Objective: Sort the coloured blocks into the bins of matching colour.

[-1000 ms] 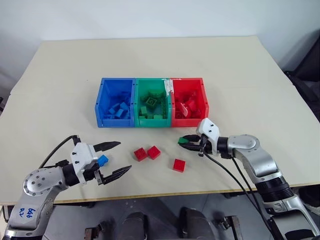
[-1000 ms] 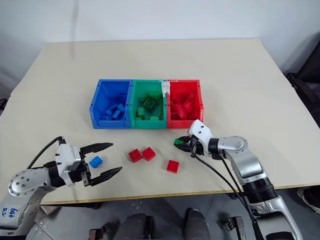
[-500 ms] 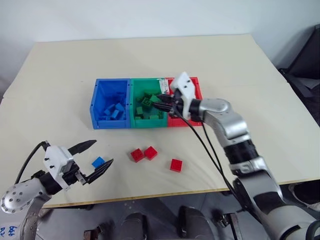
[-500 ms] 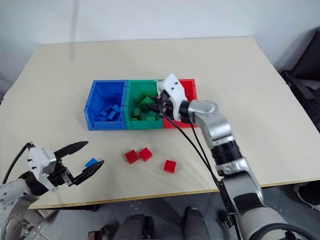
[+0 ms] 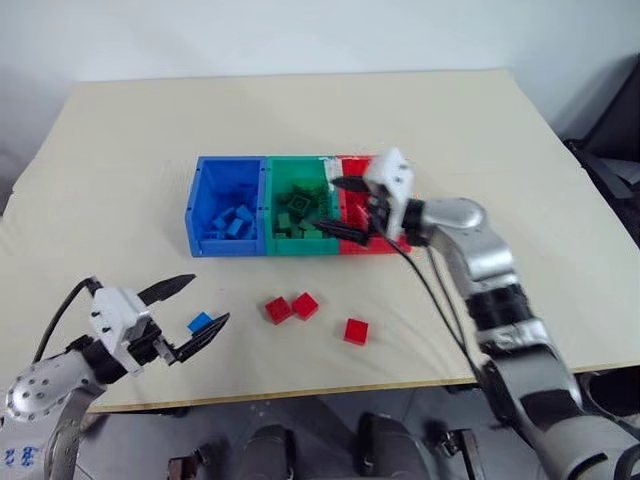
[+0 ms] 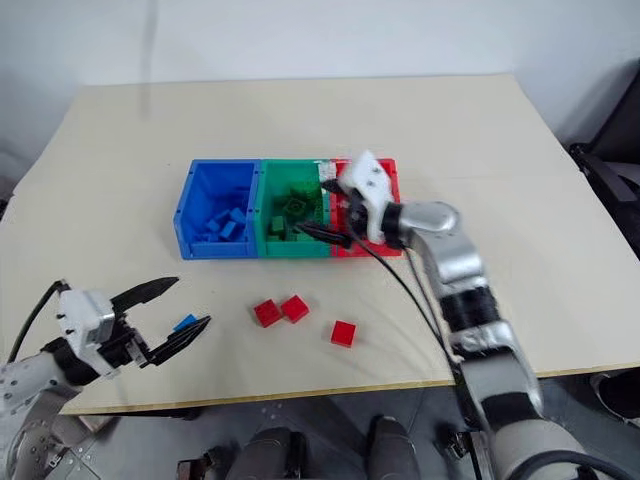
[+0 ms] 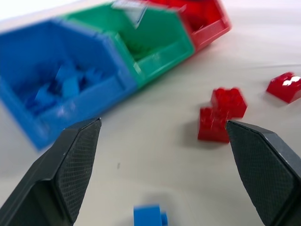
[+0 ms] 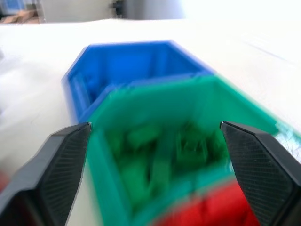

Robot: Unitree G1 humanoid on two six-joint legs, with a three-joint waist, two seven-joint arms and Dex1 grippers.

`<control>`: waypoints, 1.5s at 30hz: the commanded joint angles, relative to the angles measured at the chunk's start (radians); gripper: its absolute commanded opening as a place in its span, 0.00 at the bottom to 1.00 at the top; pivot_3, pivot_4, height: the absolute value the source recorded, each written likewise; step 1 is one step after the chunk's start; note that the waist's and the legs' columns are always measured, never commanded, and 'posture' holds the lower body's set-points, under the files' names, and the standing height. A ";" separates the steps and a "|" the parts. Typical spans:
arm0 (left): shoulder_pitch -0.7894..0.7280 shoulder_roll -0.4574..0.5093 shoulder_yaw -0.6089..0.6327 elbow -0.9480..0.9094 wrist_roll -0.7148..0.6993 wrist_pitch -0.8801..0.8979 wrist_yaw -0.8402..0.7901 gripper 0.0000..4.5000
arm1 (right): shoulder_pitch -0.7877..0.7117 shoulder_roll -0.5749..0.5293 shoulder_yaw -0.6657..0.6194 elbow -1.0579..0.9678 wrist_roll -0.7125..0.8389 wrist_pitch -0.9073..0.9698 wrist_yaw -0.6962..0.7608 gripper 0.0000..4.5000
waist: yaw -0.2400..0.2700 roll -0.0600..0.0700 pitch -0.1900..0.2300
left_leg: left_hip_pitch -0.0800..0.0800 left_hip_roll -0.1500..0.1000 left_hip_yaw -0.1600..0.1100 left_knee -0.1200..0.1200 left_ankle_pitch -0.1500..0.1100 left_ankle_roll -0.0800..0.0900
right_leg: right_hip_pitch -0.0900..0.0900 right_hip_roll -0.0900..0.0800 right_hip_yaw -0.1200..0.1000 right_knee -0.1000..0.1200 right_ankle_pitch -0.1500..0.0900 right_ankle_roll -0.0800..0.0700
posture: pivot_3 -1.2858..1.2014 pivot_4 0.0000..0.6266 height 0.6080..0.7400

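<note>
Three joined bins stand mid-table: blue bin [image 5: 228,245], green bin [image 5: 298,246], red bin [image 5: 362,247], each with several blocks of its own colour inside. My right gripper [image 5: 338,207] hovers open over the seam between the green and red bins, nothing between its fingers; in its wrist view the green bin [image 8: 155,94] lies straight ahead. On the table in front lie a pair of red blocks [image 5: 278,309] [image 5: 306,304], a third red block [image 5: 356,331] and a blue block [image 5: 201,322]. My left gripper [image 5: 210,298] is open, its fingers on either side of the blue block [image 7: 149,216].
The bins sit near the table's centre, with bare tabletop behind and to both sides. The table's front edge [image 5: 300,390] runs just below the loose blocks. A dark chair [image 5: 615,120] stands past the right edge.
My right gripper lifted a green block from the table to the green bin and opened; the block is no longer in it. The left gripper stayed open by the blue block.
</note>
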State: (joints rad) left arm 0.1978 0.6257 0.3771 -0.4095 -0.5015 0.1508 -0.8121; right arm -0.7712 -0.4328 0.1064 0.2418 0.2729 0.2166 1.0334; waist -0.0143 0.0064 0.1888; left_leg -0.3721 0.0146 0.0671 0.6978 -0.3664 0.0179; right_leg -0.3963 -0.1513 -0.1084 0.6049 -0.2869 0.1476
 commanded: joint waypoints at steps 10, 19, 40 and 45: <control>-0.294 0.015 -0.295 0.114 0.054 -0.026 -0.169 1.00 | 0.560 -0.374 -0.320 -0.194 0.150 -0.229 0.320 0.98 | 0.012 0.001 0.000 | 0.003 0.002 0.012 0.000 0.000 0.000 | 0.001 0.001 0.001 -0.002 0.000 0.001 | 0.52 0.24 1.00; -0.334 0.031 -0.350 0.153 0.064 -0.079 -0.263 1.00 | 0.628 -0.400 -0.228 -0.364 0.182 -0.073 0.285 0.98 | 0.012 0.001 0.000 | 0.005 0.003 0.014 0.001 0.000 -0.001 | 0.001 0.002 0.002 -0.001 0.001 0.001 | 0.52 0.24 1.00; -0.022 0.096 -0.108 0.017 0.026 -0.057 -0.201 1.00 | 0.408 -0.275 0.227 -0.625 -0.037 0.410 -0.051 0.56 | 0.013 0.000 0.000 | 0.002 0.002 0.000 0.002 0.000 -0.001 | 0.002 0.001 -0.001 -0.003 0.000 0.001 | 0.52 0.24 1.00; -0.019 0.093 -0.094 0.007 0.012 -0.052 -0.195 1.00 | 0.362 -0.280 0.156 -0.586 -0.002 0.399 -0.030 0.32 | 0.013 0.000 0.000 | 0.002 0.002 0.000 0.002 0.000 -0.001 | 0.002 0.001 -0.001 -0.003 0.000 0.001 | 0.52 0.24 1.00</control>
State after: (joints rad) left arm 0.1706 0.7138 0.2580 -0.3608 -0.4661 0.1003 -1.0135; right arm -0.3825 -0.7124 0.3207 -0.3421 0.2418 0.6265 0.9964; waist -0.0010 0.0064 0.1885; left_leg -0.3704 0.0162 0.0669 0.6993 -0.3669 0.0172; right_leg -0.3944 -0.1505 -0.1091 0.6021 -0.2865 0.1484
